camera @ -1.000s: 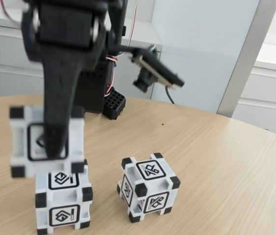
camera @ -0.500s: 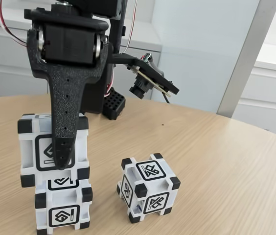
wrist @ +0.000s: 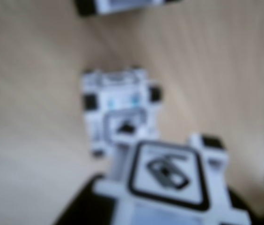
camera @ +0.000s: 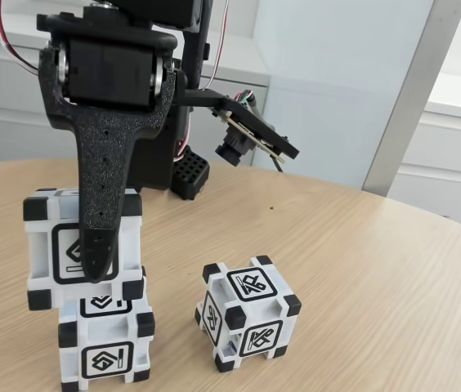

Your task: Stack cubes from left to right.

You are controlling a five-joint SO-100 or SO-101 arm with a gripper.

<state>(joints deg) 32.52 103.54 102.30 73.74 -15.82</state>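
In the fixed view my gripper (camera: 88,263) is shut on a white cube (camera: 44,245) with black corners; its black front finger (camera: 100,220) runs down the cube's front face. That cube sits just over a second alike cube (camera: 106,359) on the table and is shifted a little left of it; I cannot tell whether they touch. A third cube (camera: 251,314) stands alone to the right, turned at an angle. The blurred wrist view has the held cube (wrist: 169,178) at the bottom, another cube (wrist: 118,112) on the table past it, and a cube's edge (wrist: 118,4) at the top.
The round wooden table (camera: 361,269) has open room to the right and behind the cubes. The arm's black base (camera: 173,155) stands at the back, with the wrist camera (camera: 234,145) sticking out to the right. White cabinets and a grey pillar (camera: 414,90) lie beyond the table.
The gripper has come down with the held cube, from a blurred pose higher up to just above the lower cube. In the last half second it shifted slightly left.
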